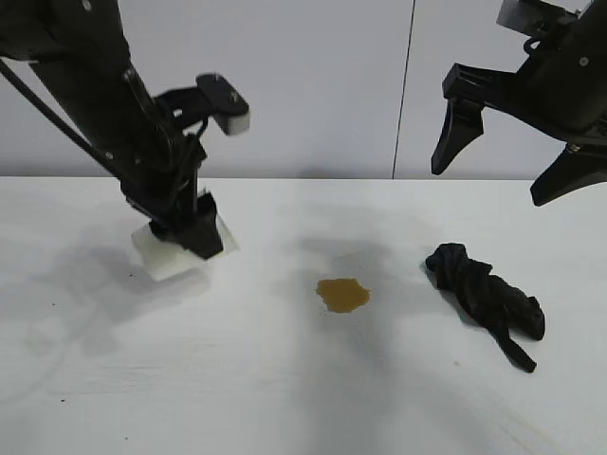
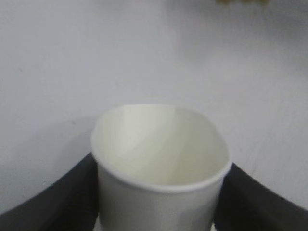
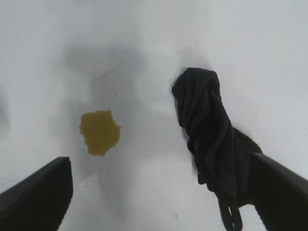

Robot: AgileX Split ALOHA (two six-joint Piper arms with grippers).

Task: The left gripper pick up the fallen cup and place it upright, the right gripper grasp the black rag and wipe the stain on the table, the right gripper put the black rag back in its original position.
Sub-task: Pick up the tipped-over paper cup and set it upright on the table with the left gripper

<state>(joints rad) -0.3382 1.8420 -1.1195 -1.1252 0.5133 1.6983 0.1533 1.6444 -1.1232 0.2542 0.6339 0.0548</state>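
Cup [image 1: 169, 252] tilted in left end effector [image 1: 186, 235]

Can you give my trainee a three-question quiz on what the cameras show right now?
1. True or false: the left gripper has its fingers closed on the sides of the cup.
2. Which lies nearer the rag? A) the cup B) the stain C) neither, both are equally far
3. Fill in: the right gripper hangs above the table with its fingers ____.

Key: 1 true. 2 B. 3 open, holding nothing, with the rag lying on the table below it.
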